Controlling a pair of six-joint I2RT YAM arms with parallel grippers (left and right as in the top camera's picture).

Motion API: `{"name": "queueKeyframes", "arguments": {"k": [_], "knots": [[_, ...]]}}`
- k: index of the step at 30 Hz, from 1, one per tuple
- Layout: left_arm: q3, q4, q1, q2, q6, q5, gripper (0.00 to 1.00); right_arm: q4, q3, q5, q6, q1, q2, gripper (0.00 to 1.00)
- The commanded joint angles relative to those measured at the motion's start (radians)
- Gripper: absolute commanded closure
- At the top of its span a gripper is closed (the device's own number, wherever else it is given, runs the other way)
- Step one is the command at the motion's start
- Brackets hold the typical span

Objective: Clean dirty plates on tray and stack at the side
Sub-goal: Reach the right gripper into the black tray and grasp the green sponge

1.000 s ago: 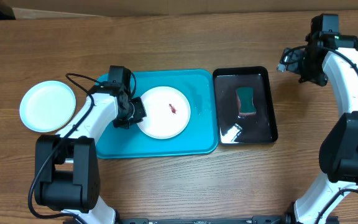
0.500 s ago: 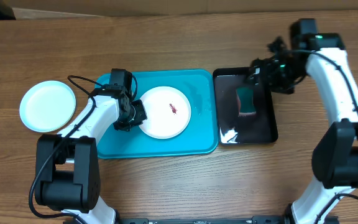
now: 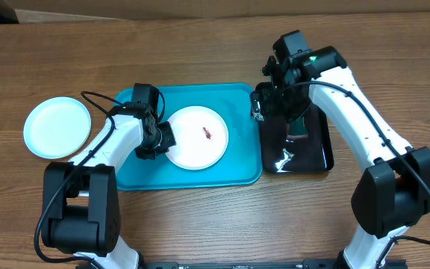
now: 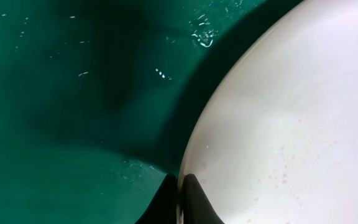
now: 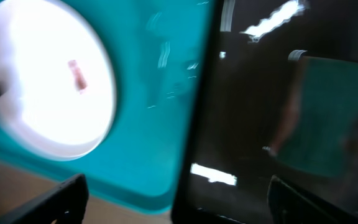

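A white plate [image 3: 196, 142] with a small red-brown smear [image 3: 207, 133] lies on the turquoise tray [image 3: 234, 168]. My left gripper [image 3: 160, 140] is shut on the plate's left rim. The left wrist view shows the fingertips [image 4: 179, 198] pinching the plate's edge [image 4: 278, 124] over the tray floor [image 4: 73, 93]. My right gripper [image 3: 263, 104] is open above the seam between the turquoise tray and the black tray. The right wrist view shows its open fingers [image 5: 179, 202], the plate [image 5: 42, 99] and the tray [image 5: 160, 124]. A white plate [image 3: 57, 127] lies on the table at the left. No yellow-green plate shows.
A glossy black tray [image 3: 316, 153] stands right of the turquoise tray, with a green sponge [image 3: 298, 131] in it, partly under my right arm. The sponge [image 5: 328, 118] and black tray [image 5: 241, 112] also show in the right wrist view. Bare wood table lies around.
My right arm has swung from the back right to the left, over the black tray to its left edge. My left gripper has stayed on the white plate's rim.
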State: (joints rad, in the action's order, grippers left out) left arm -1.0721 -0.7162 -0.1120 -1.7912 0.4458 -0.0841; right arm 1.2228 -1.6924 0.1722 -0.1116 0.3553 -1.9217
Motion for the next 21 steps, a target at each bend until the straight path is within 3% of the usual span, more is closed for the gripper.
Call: {"name": "queueKeyframes", "arguments": {"k": [1, 11, 18, 21], "knots": [[0.01, -0.016, -0.006, 0.016, 0.011, 0.051, 0.96, -0.014, 0.005, -0.26, -0.065, 0.03, 0.025, 0.1], [0.01, -0.018, -0.006, 0.016, 0.012, 0.051, 0.96, -0.108, 0.127, -0.335, -0.06, 0.002, -0.024, 0.18], [0.01, -0.016, -0.006, 0.016, 0.012, 0.051, 0.96, -0.221, 0.207, -0.381, -0.061, -0.035, -0.024, 0.34], [0.01, -0.016, -0.006, 0.016, 0.012, 0.05, 0.96, -0.233, 0.237, -0.374, -0.065, -0.052, -0.024, 0.35]]}}
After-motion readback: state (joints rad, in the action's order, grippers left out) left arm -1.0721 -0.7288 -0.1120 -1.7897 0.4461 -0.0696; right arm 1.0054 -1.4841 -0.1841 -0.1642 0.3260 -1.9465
